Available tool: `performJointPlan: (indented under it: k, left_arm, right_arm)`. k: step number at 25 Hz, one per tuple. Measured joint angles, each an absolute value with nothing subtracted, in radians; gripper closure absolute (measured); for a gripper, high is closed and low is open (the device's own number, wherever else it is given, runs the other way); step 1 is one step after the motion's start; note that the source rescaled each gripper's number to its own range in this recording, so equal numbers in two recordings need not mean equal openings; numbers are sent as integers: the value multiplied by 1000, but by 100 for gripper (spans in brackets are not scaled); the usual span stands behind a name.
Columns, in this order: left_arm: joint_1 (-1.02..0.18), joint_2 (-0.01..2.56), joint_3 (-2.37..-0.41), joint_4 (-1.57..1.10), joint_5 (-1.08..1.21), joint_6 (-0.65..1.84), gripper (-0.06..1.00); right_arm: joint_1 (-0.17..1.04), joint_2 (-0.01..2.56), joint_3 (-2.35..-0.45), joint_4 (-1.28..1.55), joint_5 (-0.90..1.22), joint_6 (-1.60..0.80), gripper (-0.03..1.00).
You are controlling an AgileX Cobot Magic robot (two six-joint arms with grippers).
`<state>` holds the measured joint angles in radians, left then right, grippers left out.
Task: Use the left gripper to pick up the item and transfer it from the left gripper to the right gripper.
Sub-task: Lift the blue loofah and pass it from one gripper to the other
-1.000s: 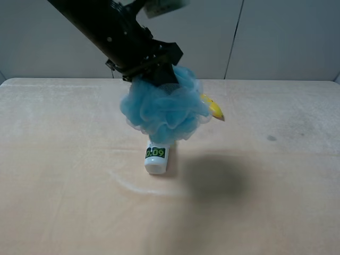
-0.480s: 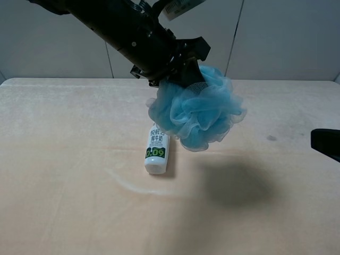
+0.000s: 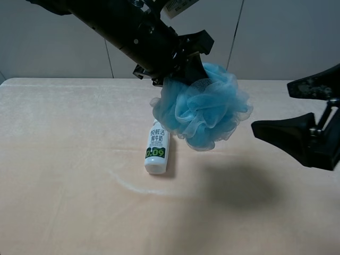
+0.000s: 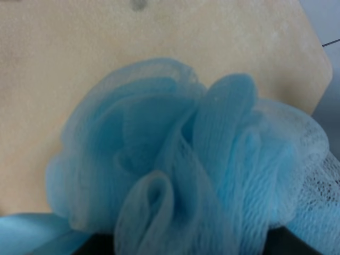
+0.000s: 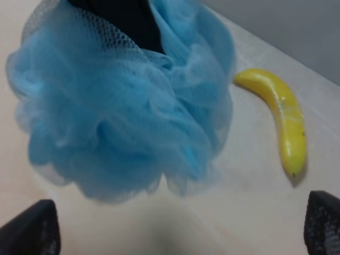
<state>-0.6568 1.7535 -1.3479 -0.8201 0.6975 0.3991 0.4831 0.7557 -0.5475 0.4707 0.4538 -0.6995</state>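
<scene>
High camera first: the left gripper (image 3: 186,71) reached in from the upper left of the frame, jaws clamped into the top of the item (image 3: 204,114). The blue puff hung in the air just right of centre, clear of the tabletop (image 3: 64,186). Below it and to the left, a white bottle (image 3: 157,146) lay flat on the tabletop. A dark shadow (image 3: 239,183) sat lower right of the puff. At the right edge, the right gripper (image 3: 272,108) was spread wide and held nothing, its fingers aimed at the puff with a gap short of the mesh.

Left wrist view: blue mesh (image 4: 180,159) filled nearly everything, with bare tabletop (image 4: 79,42) behind it. The jaws themselves were buried in the puff.

Right wrist view: the puff (image 5: 117,122) loomed close, with the left gripper's black jaw sunk into it. The right gripper's (image 5: 178,234) two fingertips (image 5: 32,231) stood far apart, empty, short of the mesh. A yellow banana (image 5: 284,119) lay on the tabletop beside the puff.
</scene>
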Motion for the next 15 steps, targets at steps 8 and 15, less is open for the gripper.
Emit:
performJointPlan:
  k: [8, 15]
  left_arm:
    - [-657, 1753, -1348, -837, 703, 399, 82]
    - [-657, 1755, -1348, -897, 707, 431, 82]
  right_arm:
    - [610, 1008, -623, 466, 317, -704, -3]
    - [659, 1192, -701, 454, 254, -704, -3]
